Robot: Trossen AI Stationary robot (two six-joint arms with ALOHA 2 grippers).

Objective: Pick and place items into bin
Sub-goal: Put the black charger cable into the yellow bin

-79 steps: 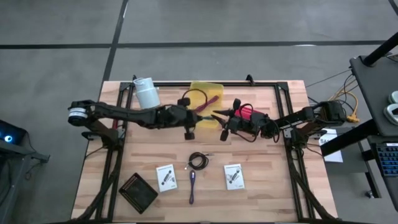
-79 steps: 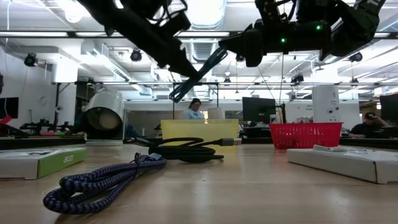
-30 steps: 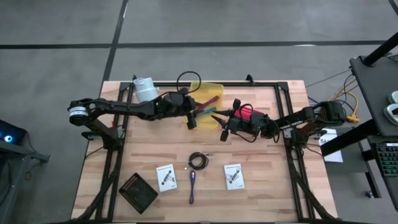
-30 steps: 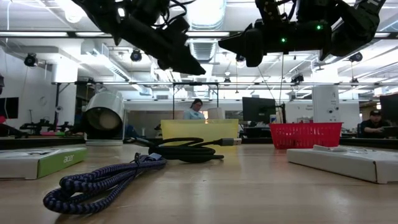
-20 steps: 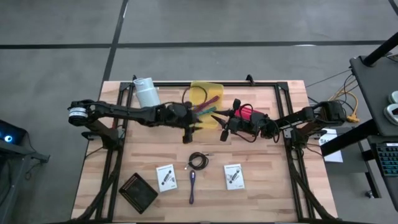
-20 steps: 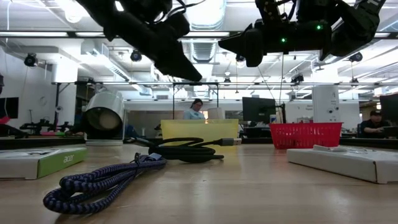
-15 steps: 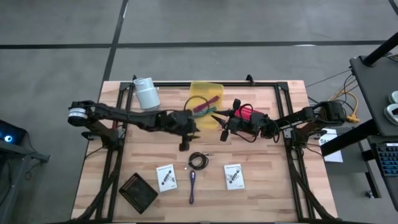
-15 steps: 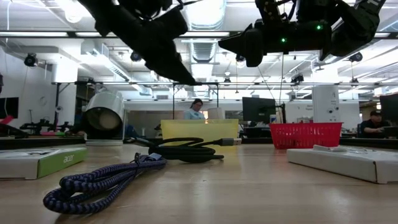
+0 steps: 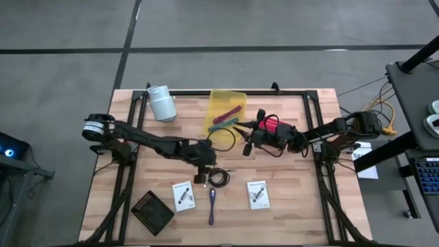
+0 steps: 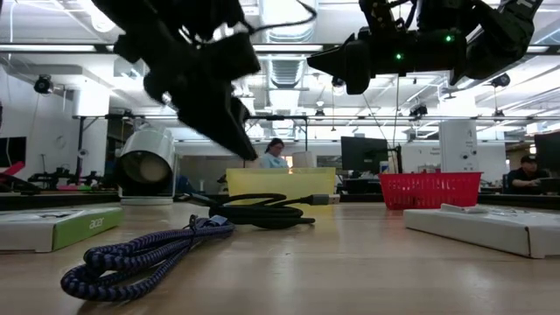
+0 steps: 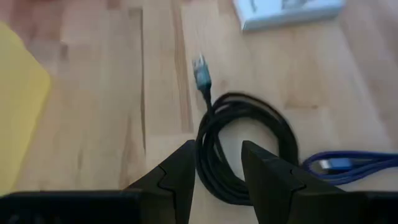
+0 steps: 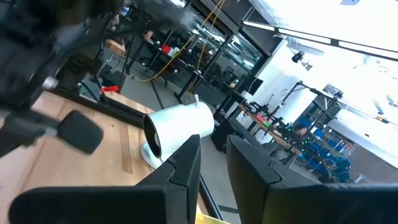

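A coiled black cable (image 9: 219, 178) lies flat on the wooden table near its middle. My left gripper (image 9: 201, 176) hovers just left of it, open, fingers pointing down; in the left wrist view the coil (image 11: 244, 149) shows past the empty gap (image 11: 217, 180). The yellow bin (image 9: 228, 112) at the far middle holds a magenta cable bundle and a teal cable bundle. A purple-blue bundled cable and two white boxes (image 9: 183, 195) (image 9: 258, 194) lie near the front. My right gripper (image 9: 239, 129) waits in the air beside the bin, open by a narrow gap (image 12: 214, 168), empty.
A white cup (image 9: 162, 103) lies on its side at the far left. A red basket (image 9: 274, 127) sits under the right arm. A black square pad (image 9: 152, 211) lies at the near left. In the low view a person (image 10: 276, 153) shows in the room behind.
My left gripper has left the space over the yellow bin, travelling toward the table's near edge and down until it hangs just above the coiled black cable. It has opened partway and is empty.
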